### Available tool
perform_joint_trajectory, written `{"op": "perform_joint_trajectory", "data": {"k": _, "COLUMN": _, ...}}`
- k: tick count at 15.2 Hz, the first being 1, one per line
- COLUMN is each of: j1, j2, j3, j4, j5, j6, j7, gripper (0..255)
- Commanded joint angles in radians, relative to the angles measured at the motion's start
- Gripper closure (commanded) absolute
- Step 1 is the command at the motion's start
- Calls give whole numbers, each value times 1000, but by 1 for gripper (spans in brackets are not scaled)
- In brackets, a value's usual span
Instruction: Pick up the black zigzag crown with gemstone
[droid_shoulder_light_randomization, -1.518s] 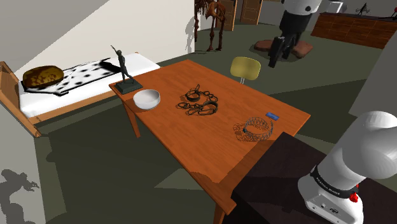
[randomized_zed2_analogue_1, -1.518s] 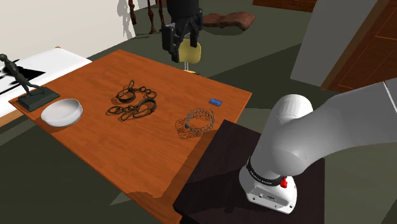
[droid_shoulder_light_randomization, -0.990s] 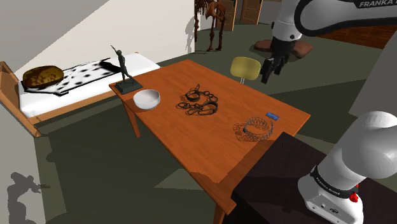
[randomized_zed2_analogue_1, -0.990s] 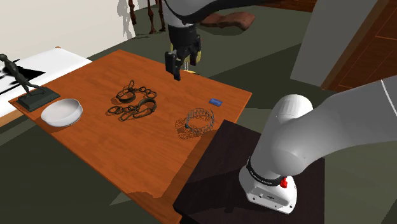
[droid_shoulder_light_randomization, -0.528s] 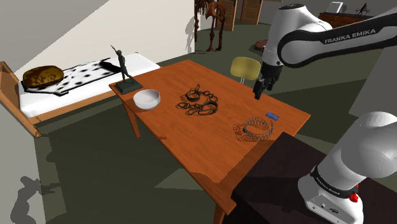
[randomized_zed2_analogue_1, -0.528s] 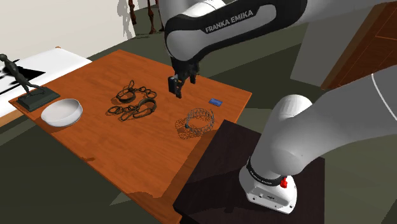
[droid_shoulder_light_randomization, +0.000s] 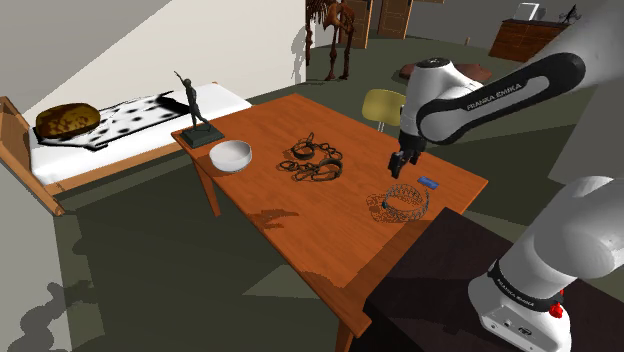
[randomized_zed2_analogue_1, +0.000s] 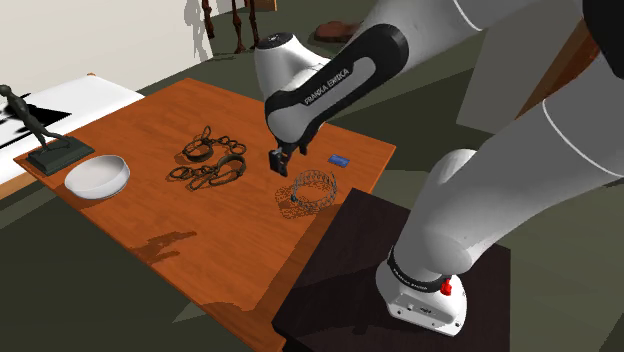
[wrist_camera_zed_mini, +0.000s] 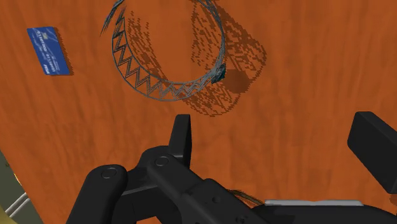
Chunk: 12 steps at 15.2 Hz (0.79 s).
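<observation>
The dark zigzag wire crown (droid_shoulder_light_randomization: 398, 203) (randomized_zed2_analogue_1: 307, 192) lies flat on the orange wooden table (droid_shoulder_light_randomization: 300, 225) near the stand-side edge. In the wrist view the crown's band (wrist_camera_zed_mini: 159, 89) carries a small dark gemstone (wrist_camera_zed_mini: 219, 75), and it lies just ahead of the fingertips. My black gripper (droid_shoulder_light_randomization: 396, 166) (randomized_zed2_analogue_1: 279, 165) (wrist_camera_zed_mini: 278, 143) hangs open a little above the table. It is just beside the crown, on the side toward the table's middle. Its fingers (wrist_camera_zed_mini: 181, 137) stand wide apart with nothing between them and do not touch the crown.
A blue card (droid_shoulder_light_randomization: 429, 181) (randomized_zed2_analogue_1: 340, 160) (wrist_camera_zed_mini: 48, 50) lies close to the crown. Dark shackles with chain (droid_shoulder_light_randomization: 315, 160) (randomized_zed2_analogue_1: 210, 162) lie mid-table. A white bowl (droid_shoulder_light_randomization: 230, 155) and a dark figurine (droid_shoulder_light_randomization: 195, 110) stand at the far end. A yellow chair (droid_shoulder_light_randomization: 385, 107) is behind the table.
The arm has swung down from high behind the table, and the gripper has dropped from above the yellow chair to just over the tabletop beside the crown. The crown has not moved.
</observation>
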Motion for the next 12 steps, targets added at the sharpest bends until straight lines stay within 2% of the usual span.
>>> {"op": "perform_joint_trajectory", "data": {"k": 1, "j1": -13, "j2": 69, "j3": -6, "j4": -13, "j5": -19, "j6": 79, "j7": 10, "gripper": 0}}
{"op": "perform_joint_trajectory", "data": {"k": 7, "j1": -54, "j2": 321, "j3": -20, "j4": -4, "j5": -102, "j6": 306, "j7": 66, "gripper": 0}}
{"op": "perform_joint_trajectory", "data": {"k": 12, "j1": -73, "j2": 552, "j3": -51, "j4": 50, "j5": -208, "j6": 469, "j7": 149, "gripper": 0}}
